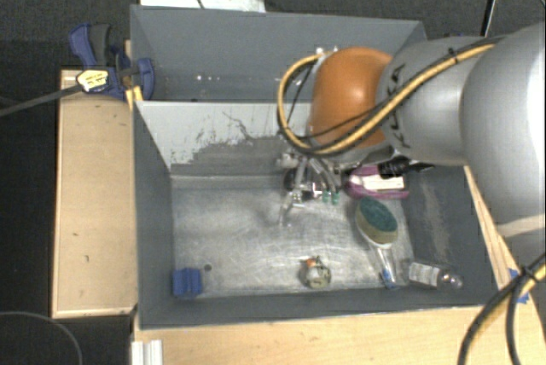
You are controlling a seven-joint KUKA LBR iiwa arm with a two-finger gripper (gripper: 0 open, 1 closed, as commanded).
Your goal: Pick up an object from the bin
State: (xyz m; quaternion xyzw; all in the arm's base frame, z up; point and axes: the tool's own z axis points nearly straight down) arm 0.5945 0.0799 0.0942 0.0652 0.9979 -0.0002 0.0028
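My gripper (304, 184) hangs low over the middle of the bin floor, just below the orange wrist cover, with nothing visibly in it. Right of it lies a dish brush (378, 220) with a round green head and a clear handle pointing toward the front wall. A magenta and white flat thing (380, 183) lies just behind the brush, partly under the arm. A small round brownish thing (316, 272) sits on the floor in front of the gripper, apart from it.
A blue block (186, 282) rests in the front left corner. A clear, silvery bulb-like thing (432, 275) lies at the front right by the brush handle's tip. The arm covers the bin's back right part.
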